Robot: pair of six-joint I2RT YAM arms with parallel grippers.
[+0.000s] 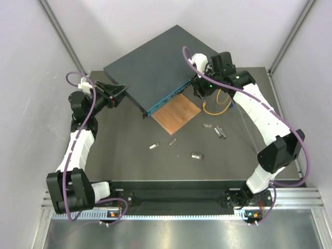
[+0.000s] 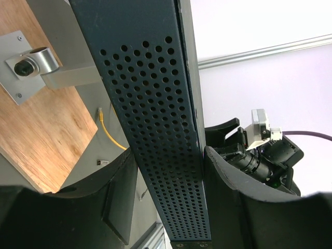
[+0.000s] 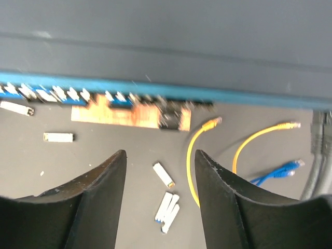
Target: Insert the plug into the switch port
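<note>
The switch [image 1: 155, 65] is a big dark blue-grey box lying diagonally at the back, its teal socket face [image 1: 170, 96] towards the table's middle. My left gripper [image 1: 118, 92] is closed around the switch's left end. In the left wrist view its jaws [image 2: 168, 153] straddle the perforated side panel [image 2: 155, 129]. My right gripper [image 1: 201, 89] is open and empty at the right end of the teal face. In the blurred right wrist view it [image 3: 160, 153] hovers over loose silver plugs [image 3: 164, 175] below the socket row [image 3: 57, 93].
A thin wooden square [image 1: 176, 113] lies under the switch's front edge. Several small silver plugs [image 1: 196, 155] are scattered on the dark mat. A yellow cable [image 1: 215, 106] and a blue cable [image 3: 280, 171] lie near the right gripper. White walls enclose the table.
</note>
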